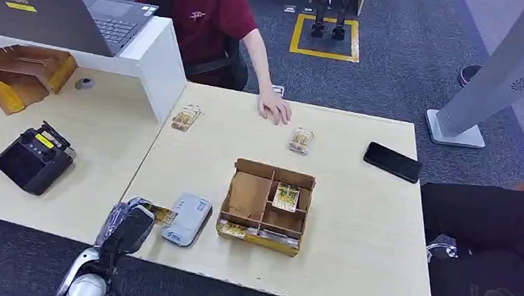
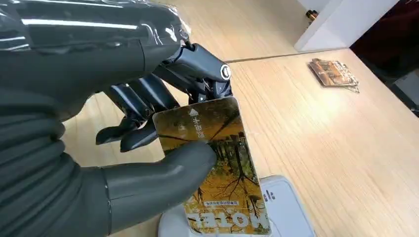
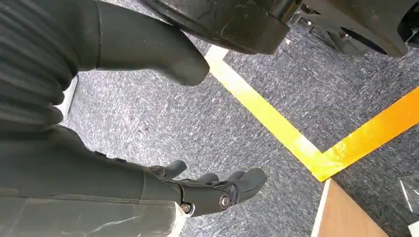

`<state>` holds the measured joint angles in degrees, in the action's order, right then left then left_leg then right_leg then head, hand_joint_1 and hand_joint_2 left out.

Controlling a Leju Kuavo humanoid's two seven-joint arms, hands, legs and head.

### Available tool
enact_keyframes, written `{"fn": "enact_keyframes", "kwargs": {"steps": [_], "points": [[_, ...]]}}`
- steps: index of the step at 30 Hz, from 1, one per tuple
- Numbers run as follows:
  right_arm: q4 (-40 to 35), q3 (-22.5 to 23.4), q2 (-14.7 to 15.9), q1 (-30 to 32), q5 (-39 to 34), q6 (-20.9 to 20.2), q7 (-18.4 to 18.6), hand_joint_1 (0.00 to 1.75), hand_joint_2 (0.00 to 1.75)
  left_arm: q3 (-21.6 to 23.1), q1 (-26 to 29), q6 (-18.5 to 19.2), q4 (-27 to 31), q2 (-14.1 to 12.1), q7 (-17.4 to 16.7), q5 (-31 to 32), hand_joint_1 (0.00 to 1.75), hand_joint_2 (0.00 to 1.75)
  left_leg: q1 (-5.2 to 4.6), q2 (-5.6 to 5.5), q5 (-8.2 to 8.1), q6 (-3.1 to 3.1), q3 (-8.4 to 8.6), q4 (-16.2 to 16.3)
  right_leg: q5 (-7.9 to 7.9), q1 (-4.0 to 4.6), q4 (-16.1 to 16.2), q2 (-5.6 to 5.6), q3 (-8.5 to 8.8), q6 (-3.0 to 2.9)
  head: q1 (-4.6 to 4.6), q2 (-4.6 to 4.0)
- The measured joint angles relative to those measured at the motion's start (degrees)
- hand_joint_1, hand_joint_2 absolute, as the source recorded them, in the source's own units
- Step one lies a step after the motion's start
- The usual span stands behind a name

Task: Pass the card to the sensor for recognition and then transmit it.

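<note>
Fingers [image 2: 143, 103] of the left hand [image 2: 113, 123] pinch a card [image 2: 222, 173]; cardboard box [image 1: 266, 206] holds cards.

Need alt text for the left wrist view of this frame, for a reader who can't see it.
The robot's left hand pinches a yellow hotel card between thumb and fingers, holding it just above a white card sensor on a light wooden table. Another stack of cards lies farther off on the table.

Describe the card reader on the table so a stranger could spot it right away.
On the pale wooden table, look along the near edge, left of the cardboard organiser. The card reader lies flat beside the left hand: a grey-white rounded slab, unlike the yellow cards around it.
</note>
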<state>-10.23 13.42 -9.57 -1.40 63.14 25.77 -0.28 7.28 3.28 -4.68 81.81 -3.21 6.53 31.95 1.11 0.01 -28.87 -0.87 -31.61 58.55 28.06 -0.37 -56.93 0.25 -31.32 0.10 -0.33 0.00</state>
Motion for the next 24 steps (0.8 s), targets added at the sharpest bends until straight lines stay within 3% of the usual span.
{"fn": "enact_keyframes", "kwargs": {"steps": [8,11,19,24], "points": [[0.00,0.44,-0.02,0.09,0.15,0.07,-0.22,0.00,1.75,4.14,1.97,2.51,2.86,-2.54,0.15,-3.10,1.75,1.75,0.00,0.01,0.00,0.00,0.00,0.00,0.00,0.00,0.00,0.00,-0.01,0.00,0.00,0.00],[0.00,0.52,-0.02,0.10,0.26,0.04,-0.22,0.00,1.75,5.91,2.38,1.28,4.22,-3.04,-0.66,-0.69,1.75,1.75,0.00,0.00,0.00,0.00,0.00,0.00,0.00,0.00,0.00,-0.01,-0.01,0.00,0.00,0.00],[0.00,1.29,-0.33,0.06,1.22,-0.13,0.11,0.00,1.75,9.14,0.39,-5.84,3.11,-1.84,-6.64,11.80,1.75,1.75,0.00,-0.01,0.01,0.01,0.02,0.00,-0.01,0.00,0.00,-0.02,0.01,-0.01,0.00,0.00],[0.00,1.36,-0.35,0.05,1.60,-0.22,0.22,0.00,1.75,9.82,-0.79,-6.54,0.94,-0.26,-7.26,13.49,1.75,1.75,0.00,0.00,0.01,0.01,0.02,0.00,-0.02,0.00,0.00,0.00,0.01,-0.01,0.00,0.00]]}}
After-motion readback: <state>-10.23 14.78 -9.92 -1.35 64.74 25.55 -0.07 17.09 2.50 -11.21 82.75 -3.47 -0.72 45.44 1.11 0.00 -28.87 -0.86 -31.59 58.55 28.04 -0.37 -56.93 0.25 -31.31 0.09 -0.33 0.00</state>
